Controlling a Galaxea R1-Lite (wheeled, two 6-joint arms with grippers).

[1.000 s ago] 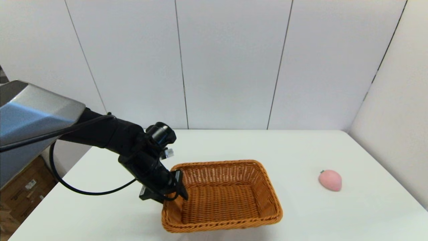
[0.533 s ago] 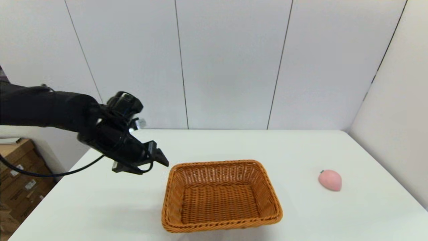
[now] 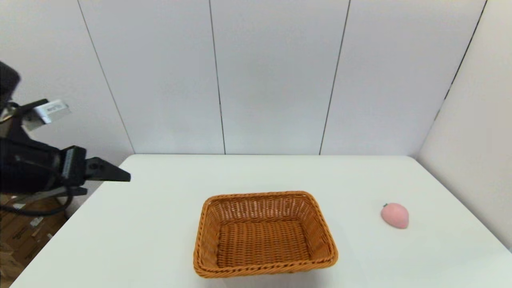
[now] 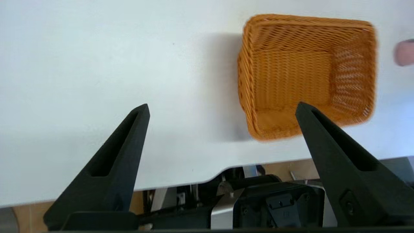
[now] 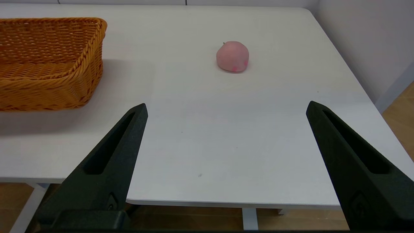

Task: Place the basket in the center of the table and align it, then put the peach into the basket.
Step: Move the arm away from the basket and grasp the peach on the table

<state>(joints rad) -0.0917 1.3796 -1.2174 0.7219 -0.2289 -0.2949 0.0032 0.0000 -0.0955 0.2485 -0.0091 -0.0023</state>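
Left gripper (image 3: 120,176) raised beyond the table (image 3: 160,224) edge, jaws spread, holding nothing

Bare table (image 3: 160,208) around peach (image 3: 395,215)

Rear wall (image 3: 272,76): pale grey-white panels divided by thin dark vertical seams. A side wall (image 3: 476,160) of the same finish adjoins it at the right corner. Floor (image 5: 401,113): light brown wood-toned surface, visible past the furniture edge. Brown cardboard boxes (image 3: 24,236) stand at the lower left. Lighting is even and diffuse, with soft shadows.
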